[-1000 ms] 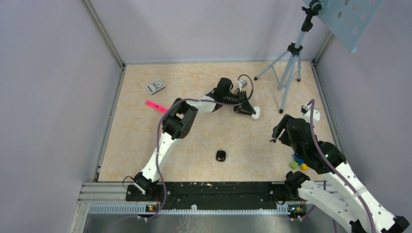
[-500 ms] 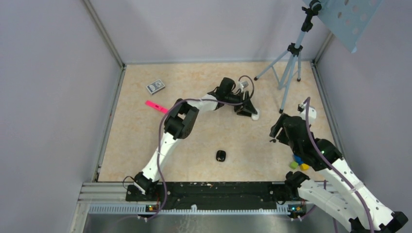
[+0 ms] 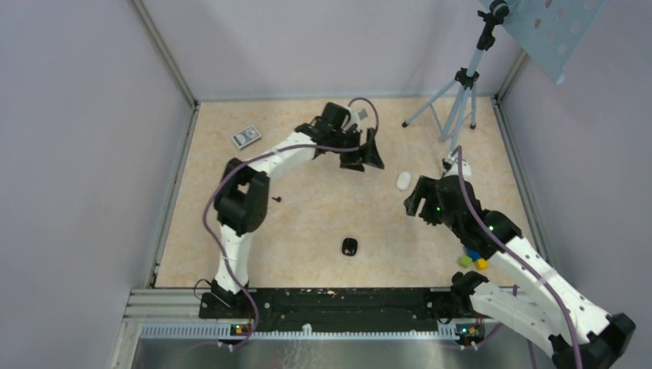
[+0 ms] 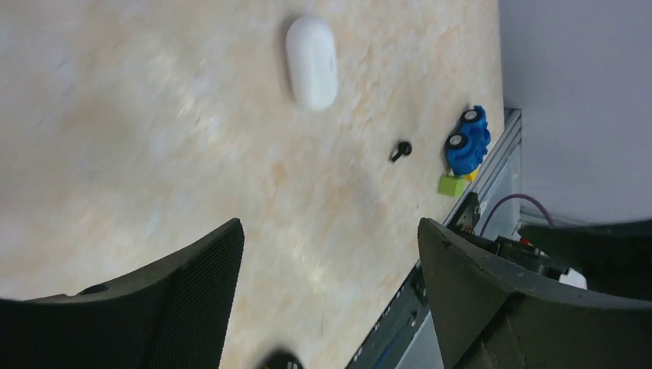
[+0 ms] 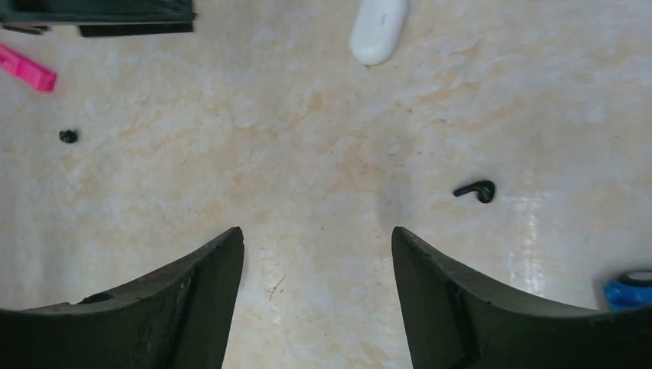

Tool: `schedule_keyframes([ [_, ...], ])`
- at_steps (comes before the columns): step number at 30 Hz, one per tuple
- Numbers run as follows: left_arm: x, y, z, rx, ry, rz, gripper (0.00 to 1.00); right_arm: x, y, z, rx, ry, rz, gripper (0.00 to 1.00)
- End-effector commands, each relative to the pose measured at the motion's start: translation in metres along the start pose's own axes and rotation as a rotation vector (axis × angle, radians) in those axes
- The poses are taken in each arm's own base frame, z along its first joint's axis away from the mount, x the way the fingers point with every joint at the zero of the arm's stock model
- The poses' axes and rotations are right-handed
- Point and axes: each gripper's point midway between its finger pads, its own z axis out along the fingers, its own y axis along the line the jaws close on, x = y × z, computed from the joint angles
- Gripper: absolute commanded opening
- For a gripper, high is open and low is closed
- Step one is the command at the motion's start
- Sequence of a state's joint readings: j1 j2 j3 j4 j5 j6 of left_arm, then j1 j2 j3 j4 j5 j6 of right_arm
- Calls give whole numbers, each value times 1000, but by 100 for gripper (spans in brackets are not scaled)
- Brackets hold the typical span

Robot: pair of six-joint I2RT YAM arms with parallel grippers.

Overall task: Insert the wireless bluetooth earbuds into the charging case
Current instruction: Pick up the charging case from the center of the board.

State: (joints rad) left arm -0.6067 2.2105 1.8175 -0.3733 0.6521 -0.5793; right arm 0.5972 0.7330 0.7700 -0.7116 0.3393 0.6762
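The charging case (image 3: 403, 180), a smooth white oval, lies shut and free on the beige table; it also shows in the left wrist view (image 4: 311, 61) and the right wrist view (image 5: 378, 29). No white earbuds show. A tiny black earbud-shaped piece with a stem (image 5: 477, 190) lies to the near right of the case (image 4: 400, 150). A second tiny black piece (image 5: 68, 136) lies far to the left (image 3: 275, 199). My left gripper (image 3: 367, 160) is open and empty (image 4: 330, 227), back left of the case. The right gripper (image 3: 419, 206) is open and empty (image 5: 317, 231), just in front of the case.
A tripod (image 3: 457, 115) stands at the back right. A small grey box (image 3: 246, 137) lies at the back left, and a pink stick (image 5: 27, 69) near the left arm. A black oval object (image 3: 350, 247) sits near the front centre. A blue toy car (image 4: 467, 141) and coloured blocks (image 3: 470, 260) lie on the right.
The left gripper opened, let go of the white case and pulled back to the left. The right arm moved left toward the case.
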Motion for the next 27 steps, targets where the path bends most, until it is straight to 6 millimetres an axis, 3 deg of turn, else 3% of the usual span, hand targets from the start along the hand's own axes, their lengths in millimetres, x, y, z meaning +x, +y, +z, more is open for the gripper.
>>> schedule_keyframes([
  [1, 19, 30, -103, -214, -77, -34, 87, 27, 53, 19, -228, 117, -85, 70],
  [4, 48, 58, -166, -279, -133, -158, 86, 68, 85, 26, -291, 208, -178, 70],
  [6, 64, 65, -210, -291, -209, -205, 86, 100, 104, 26, -331, 279, -232, 71],
  [8, 76, 70, -240, -316, -275, -238, 86, 124, 120, 29, -373, 337, -242, 71],
  [10, 86, 70, -258, -343, -320, -247, 86, 141, 130, 33, -394, 373, -241, 71],
  [13, 91, 64, -266, -339, -383, -263, 88, 154, 136, 42, -390, 406, -224, 71],
  [19, 100, 55, -250, -213, -357, -285, 88, 176, 142, 63, -355, 453, -225, 72],
  [27, 104, 61, -239, -179, -341, -316, 88, 193, 144, 71, -262, 475, -315, 68],
])
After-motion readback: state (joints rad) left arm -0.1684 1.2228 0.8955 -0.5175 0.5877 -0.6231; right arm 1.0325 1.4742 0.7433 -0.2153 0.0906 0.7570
